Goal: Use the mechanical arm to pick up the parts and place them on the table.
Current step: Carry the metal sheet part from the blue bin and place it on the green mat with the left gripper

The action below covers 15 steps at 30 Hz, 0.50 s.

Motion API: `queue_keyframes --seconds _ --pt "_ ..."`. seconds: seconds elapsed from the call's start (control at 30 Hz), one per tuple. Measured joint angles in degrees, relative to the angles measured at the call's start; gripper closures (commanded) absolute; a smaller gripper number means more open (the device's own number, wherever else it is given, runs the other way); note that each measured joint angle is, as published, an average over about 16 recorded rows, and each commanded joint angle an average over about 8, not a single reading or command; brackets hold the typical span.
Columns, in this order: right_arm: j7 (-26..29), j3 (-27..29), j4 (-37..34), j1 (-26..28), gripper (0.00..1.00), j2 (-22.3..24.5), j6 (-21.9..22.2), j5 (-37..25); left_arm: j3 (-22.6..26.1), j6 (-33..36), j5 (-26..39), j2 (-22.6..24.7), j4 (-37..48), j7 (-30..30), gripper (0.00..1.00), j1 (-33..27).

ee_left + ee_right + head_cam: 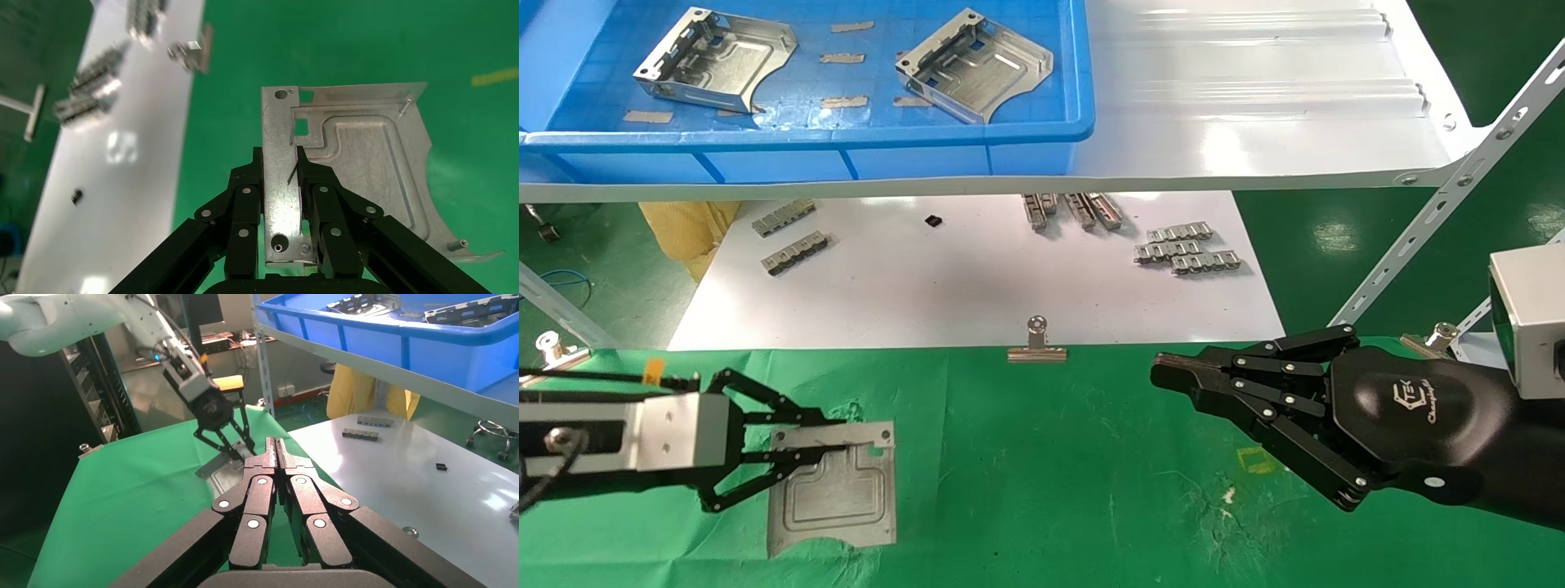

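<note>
Left pincer (834,445), black and jointed on its silver-grey wrist box, sits low near the table's left edge, and it's clamped on the upturned slotted wall of a shiny silver stamped sheet-metal bracket (834,490). From the left wrist camera you can see its fingers (245,202) pressing that wall from both sides, while the bracket's flat body is held above the bright green cloth table (1042,474) with its curved cut corner toward the near edge.

Moving right along the table's far edge, a silver binder clip (1036,347) grips the cloth at the middle. Beyond that edge lies a glossy white board (960,278) carrying small grey linked metal strips (793,241) on its left and more of them on its right.

Above it all, a blue plastic tray (805,135) sits on a white shelf with two more silver brackets inside: one bracket (715,57) toward the tray's left, another bracket (972,65) toward its right, well apart from each other.

Over to the right edge of the table now: the right pincer (1160,371), black with a white logo on its back, hovers above the cloth, fingers pressed together and holding nothing, its tips pointing toward the table's middle.
</note>
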Motion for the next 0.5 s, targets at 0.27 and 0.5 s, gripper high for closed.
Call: queue_keyframes --seconds 0.27,0.5 --pt "0.0 0.0 0.0 0.0 1.0 0.0 0.0 0.0 0.91 -3.69 3.31 -0.46 -1.66 1.54 1.0 3.08" --pt "0.0 0.0 0.0 0.0 1.0 0.0 0.0 0.0 1.81 -5.2 5.94 0.14 -0.95 3.06 0.94 3.81"
